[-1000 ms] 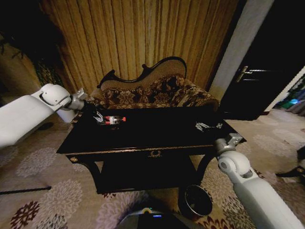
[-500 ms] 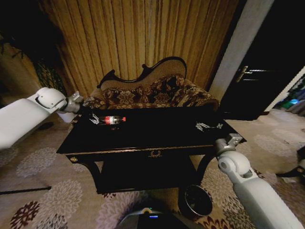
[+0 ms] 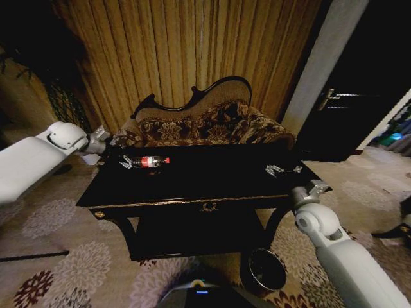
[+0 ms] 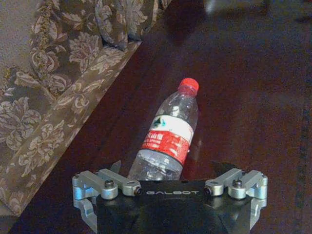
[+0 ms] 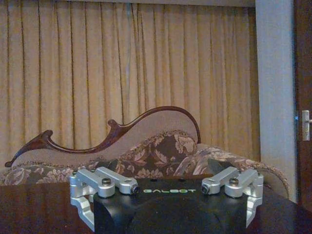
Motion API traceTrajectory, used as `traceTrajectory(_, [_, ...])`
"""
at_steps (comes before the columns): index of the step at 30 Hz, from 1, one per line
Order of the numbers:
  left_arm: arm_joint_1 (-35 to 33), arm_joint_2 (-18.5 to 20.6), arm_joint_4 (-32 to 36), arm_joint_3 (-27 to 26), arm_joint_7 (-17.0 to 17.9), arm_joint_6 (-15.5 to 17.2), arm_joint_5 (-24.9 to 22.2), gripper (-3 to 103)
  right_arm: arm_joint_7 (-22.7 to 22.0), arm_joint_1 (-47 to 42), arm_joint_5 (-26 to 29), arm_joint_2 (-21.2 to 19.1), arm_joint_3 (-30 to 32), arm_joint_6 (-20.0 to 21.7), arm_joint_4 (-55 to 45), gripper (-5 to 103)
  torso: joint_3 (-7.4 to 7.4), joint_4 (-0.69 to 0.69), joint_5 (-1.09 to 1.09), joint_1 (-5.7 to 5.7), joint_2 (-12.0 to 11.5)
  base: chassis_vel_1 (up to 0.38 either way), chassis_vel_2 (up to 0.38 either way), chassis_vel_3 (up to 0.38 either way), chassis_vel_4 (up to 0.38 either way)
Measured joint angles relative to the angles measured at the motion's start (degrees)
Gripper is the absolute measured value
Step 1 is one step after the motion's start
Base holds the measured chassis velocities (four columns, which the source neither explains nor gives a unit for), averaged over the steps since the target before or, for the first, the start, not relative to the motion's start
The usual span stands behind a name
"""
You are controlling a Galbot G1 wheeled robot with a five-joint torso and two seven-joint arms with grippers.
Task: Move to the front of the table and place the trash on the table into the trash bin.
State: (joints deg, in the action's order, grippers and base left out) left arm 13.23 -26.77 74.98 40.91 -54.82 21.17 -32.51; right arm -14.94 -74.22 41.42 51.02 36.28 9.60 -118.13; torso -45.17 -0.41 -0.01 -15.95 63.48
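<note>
Progress: bottle (image 4: pixel 168 136) lies on the table (image 3: pixel 212 176), not yet binned.
Left hand (image 4: pixel 168 170): spread apart at bottle base.
Right hand (image 3: pixel 282 171): apart, empty.
Bin (image 3: pixel 266 270): waits on floor.

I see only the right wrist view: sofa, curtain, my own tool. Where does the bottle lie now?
Observer: The bottle lies on its side at the table's far left, cap toward the robot's right.
Operator: Is the left tool near it?
Observer: Yes, the left tool is open at the bottle's base, not gripping it.
Operator: My right tool is open. And the bin?
Observer: The trash bin stands on the floor by the table's front right leg.
</note>
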Motion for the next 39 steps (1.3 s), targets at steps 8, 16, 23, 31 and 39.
traceTrajectory(8, [-1.86,0.17,-0.88,-1.44,0.0,-0.37,-1.18,100,-0.03,0.03,-0.03,-0.02,-0.16,-0.17,-0.11,100,0.0,0.0,0.0,0.0,0.0,0.0,0.0,0.0,0.0])
traceTrajectory(16, [-2.09,-0.68,-1.67,-1.55,0.42,-0.1,-1.81,100,-0.08,-0.18,-0.04,0.13,-0.05,-0.35,-0.13,100,0.0,-0.01,0.01,0.0,0.0,0.0,0.0,0.0,0.0])
traceTrajectory(23, [-3.92,-0.72,-0.69,-3.14,1.64,2.66,-5.02,100,-0.09,-0.27,-0.07,0.35,-0.13,-0.58,-0.02,100,0.0,0.0,0.0,0.0,0.0,0.0,0.0,0.0,0.0])
traceTrajectory(31, [-6.36,-0.24,0.14,-5.25,2.63,4.49,-6.64,100,-0.09,-0.24,-0.31,0.71,-0.79,-0.93,0.27,100,0.0,0.0,0.0,0.0,0.0,0.0,0.0,0.0,0.0])
traceTrajectory(39, [-6.47,0.23,-2.05,-5.23,1.43,2.35,-5.53,100,-0.09,-0.45,-0.63,0.76,-0.68,-1.47,0.66,100,0.0,0.0,0.0,0.0,0.0,0.0,0.0,0.0,0.0])
